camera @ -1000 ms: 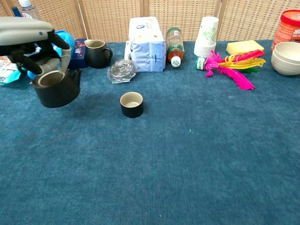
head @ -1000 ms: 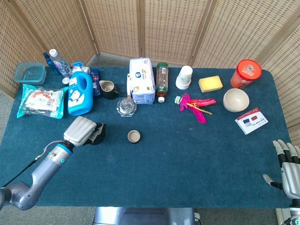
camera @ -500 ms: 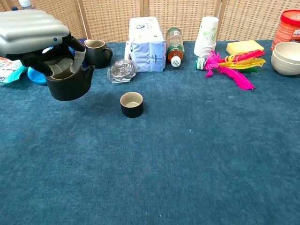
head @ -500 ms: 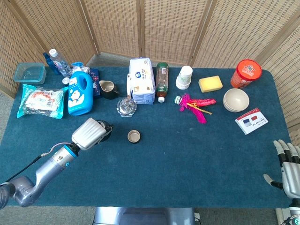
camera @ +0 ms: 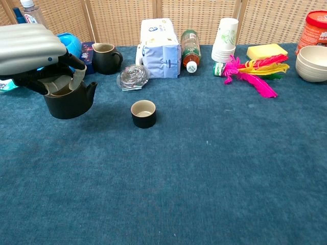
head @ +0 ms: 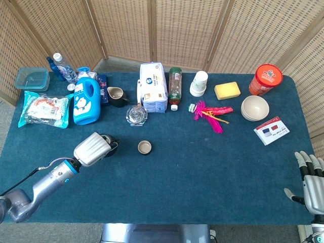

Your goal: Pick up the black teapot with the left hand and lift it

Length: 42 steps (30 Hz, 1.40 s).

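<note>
The black teapot [camera: 69,102] hangs a little above the blue cloth, lidless, its spout pointing right. My left hand [camera: 31,48] grips its handle from above, fingers curled under the arch. In the head view the left hand [head: 92,148] covers most of the teapot [head: 109,146], only its rim and spout showing. My right hand [head: 311,183] hovers above the table's near right corner, fingers spread and holding nothing; the chest view does not show it.
A small black cup [camera: 143,113] stands right of the teapot. Behind are a black mug [camera: 105,58], foil ball [camera: 133,77], tissue pack [camera: 159,48], bottle [camera: 190,48], paper cups [camera: 226,39], pink feathers [camera: 255,71], sponge [camera: 266,51], bowls [camera: 311,63]. A blue detergent jug [head: 86,100] is far left.
The left hand carried the teapot up and right, then drifted back left and slightly down. The right hand has not moved.
</note>
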Each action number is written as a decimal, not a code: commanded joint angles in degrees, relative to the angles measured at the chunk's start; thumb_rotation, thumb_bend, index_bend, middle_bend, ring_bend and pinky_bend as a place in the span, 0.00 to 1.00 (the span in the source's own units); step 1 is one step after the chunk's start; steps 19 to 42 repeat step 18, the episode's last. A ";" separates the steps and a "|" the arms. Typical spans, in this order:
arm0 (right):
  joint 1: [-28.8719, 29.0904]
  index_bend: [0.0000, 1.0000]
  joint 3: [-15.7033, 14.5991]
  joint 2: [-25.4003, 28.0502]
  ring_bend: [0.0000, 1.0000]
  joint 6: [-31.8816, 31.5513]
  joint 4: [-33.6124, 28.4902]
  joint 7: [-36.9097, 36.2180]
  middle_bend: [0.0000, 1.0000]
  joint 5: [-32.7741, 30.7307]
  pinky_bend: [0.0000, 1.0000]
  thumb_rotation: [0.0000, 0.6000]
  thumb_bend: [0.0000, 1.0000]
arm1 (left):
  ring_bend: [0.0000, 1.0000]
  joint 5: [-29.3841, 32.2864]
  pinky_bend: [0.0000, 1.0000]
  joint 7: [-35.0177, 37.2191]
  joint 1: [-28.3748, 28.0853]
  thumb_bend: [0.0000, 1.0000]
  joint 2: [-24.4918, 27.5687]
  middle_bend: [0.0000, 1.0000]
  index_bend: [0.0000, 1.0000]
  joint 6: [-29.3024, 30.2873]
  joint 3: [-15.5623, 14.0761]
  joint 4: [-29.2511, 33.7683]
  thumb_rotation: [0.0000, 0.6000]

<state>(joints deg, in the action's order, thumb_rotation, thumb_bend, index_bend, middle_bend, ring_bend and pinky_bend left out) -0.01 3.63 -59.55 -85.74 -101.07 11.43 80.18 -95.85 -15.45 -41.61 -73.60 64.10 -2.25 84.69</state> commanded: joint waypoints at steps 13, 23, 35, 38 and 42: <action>-0.18 0.00 0.00 0.22 0.00 -0.24 -0.34 -0.21 0.00 -0.12 0.00 1.00 0.00 | 0.71 -2.99 1.00 -1.58 -0.79 0.63 -2.04 0.83 0.64 -0.27 0.67 -0.79 1.00; -0.17 0.00 0.05 0.39 0.00 -0.09 -0.29 -0.49 0.00 -0.34 0.00 1.00 0.00 | 0.71 -2.48 1.00 -2.44 -0.86 0.63 -2.83 0.83 0.64 -1.21 0.97 -0.39 1.00; -0.17 0.00 0.05 0.39 0.00 -0.09 -0.29 -0.49 0.00 -0.34 0.00 1.00 0.00 | 0.71 -2.48 1.00 -2.44 -0.86 0.63 -2.83 0.83 0.64 -1.21 0.97 -0.39 1.00; -0.17 0.00 0.05 0.39 0.00 -0.09 -0.29 -0.49 0.00 -0.34 0.00 1.00 0.00 | 0.71 -2.48 1.00 -2.44 -0.86 0.63 -2.83 0.83 0.64 -1.21 0.97 -0.39 1.00; -0.17 0.00 0.05 0.39 0.00 -0.09 -0.29 -0.49 0.00 -0.34 0.00 1.00 0.00 | 0.71 -2.48 1.00 -2.44 -0.86 0.63 -2.83 0.83 0.64 -1.21 0.97 -0.39 1.00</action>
